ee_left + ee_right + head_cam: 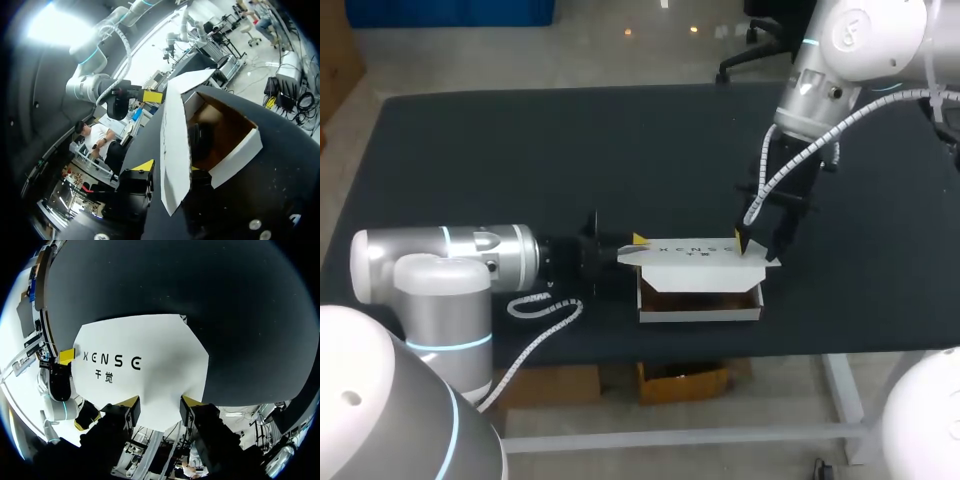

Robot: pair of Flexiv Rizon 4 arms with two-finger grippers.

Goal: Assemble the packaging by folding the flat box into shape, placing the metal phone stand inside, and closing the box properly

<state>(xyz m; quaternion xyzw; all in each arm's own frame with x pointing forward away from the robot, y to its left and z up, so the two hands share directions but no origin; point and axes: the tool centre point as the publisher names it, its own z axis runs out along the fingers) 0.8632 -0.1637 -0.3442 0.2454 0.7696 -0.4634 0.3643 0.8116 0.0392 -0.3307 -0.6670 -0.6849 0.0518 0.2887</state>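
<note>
Left arm (440, 265): comes in low from the left, lying level over the table (520, 150).
Left gripper (632, 250): at the box's left end; jaws spread either side of the lid's end, with a thin gap at the yellow tip that shows.
Box (700, 305): white, near the table's front edge, between the two grippers, open on top.
Lid (695, 252): hinged at the far wall, raised and tilted.
Dark shape (200, 140): inside the box, too shadowed to make out.
Right gripper (755, 250): pointing down at the lid's right end; jaws part shut on the lid's edge.
</note>
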